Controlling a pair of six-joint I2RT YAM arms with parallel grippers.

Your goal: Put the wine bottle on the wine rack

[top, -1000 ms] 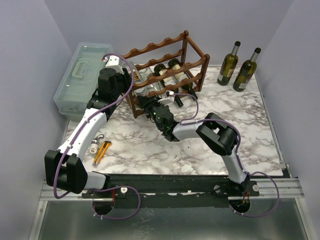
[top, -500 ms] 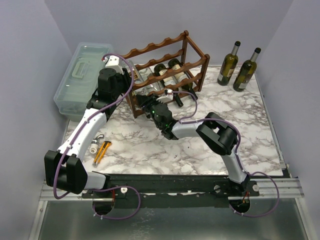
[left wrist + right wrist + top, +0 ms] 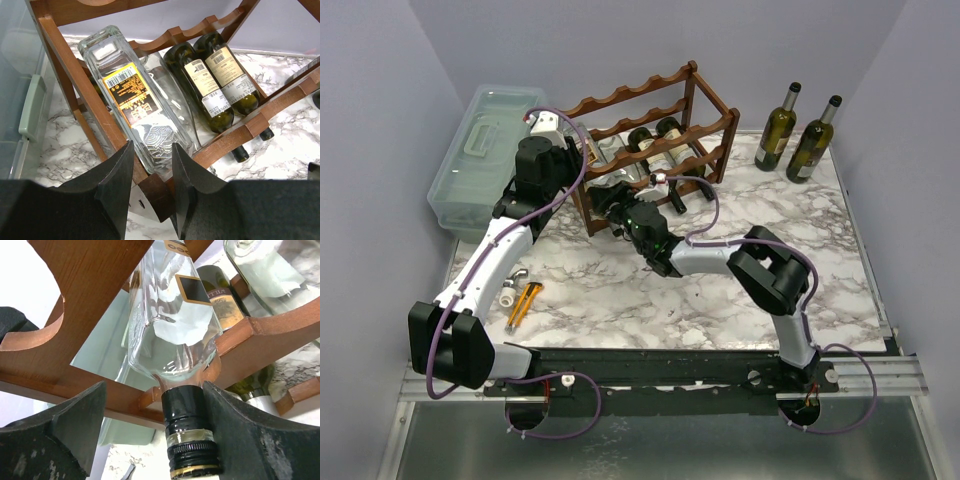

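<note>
The clear square bottle (image 3: 170, 330) lies on the rack (image 3: 640, 88) straight ahead of my right gripper (image 3: 154, 386), body cradled in a scallop of the rail and black-capped neck pointing back between the fingers. Those fingers stand apart. One is well off the neck and the other is just beside the cap, and I cannot tell whether it touches. I read this as the release step, with the bottle placed and resting on the wood alone.

My left gripper (image 3: 151, 147) sits at the rack's front corner, near the bottle's neck end. Its fingers are a narrow gap apart, and I cannot tell whether they pinch the rail corner below or only hover over it.

Next, I'd draw the right gripper straight back along the line of the neck, keeping that near finger from dragging the cap and pulling the bottle off its scallop.

Count:
- One rack.
- Five bottles lying on it that I can make out: the square one, a second clear bottle (image 3: 167, 100) beside it, two dark green ones (image 3: 200, 80) beyond, and another dark green one below the square one.
- Two more dark bottles (image 3: 777, 125) standing on the tabletop (image 3: 620, 290), far off to the right gripper's right.
- One pale plastic box (image 3: 480, 150), out past the left gripper.
</note>
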